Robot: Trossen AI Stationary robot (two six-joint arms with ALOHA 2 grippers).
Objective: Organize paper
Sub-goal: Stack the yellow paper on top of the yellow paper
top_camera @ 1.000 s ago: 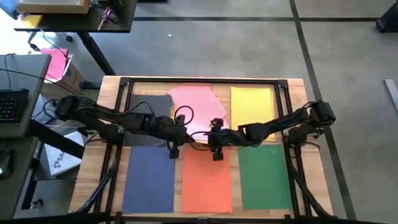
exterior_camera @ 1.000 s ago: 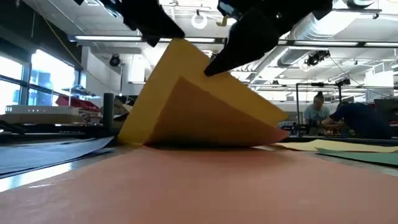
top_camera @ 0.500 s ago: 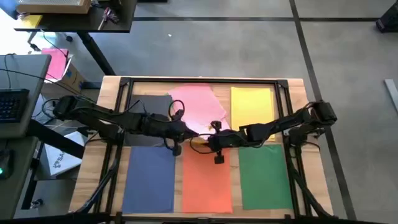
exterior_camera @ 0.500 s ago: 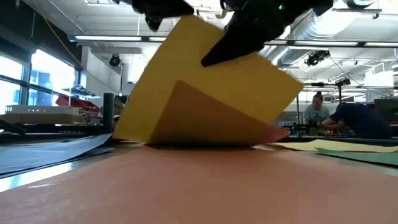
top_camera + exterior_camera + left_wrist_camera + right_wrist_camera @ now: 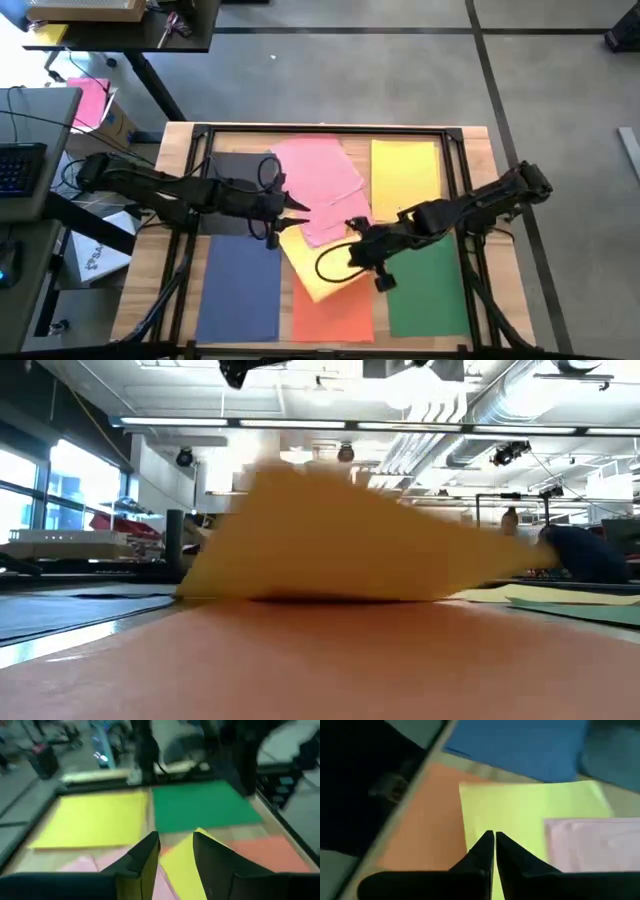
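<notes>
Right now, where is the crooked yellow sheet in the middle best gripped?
By its right edge, from the right arm's side. The crooked yellow sheet lies across the orange sheet, one end under the pink sheet, and the low view shows it raised, so that edge is free. The right gripper looks shut there.

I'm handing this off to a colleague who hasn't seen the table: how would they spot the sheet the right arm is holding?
On the wooden table, look to the middle, at the orange sheet. Lying askew across its top edge is a yellow sheet, pinched by the right gripper. Unlike the square-laid yellow sheet at the back right, it sits crooked, partly under the pink sheet.
</notes>
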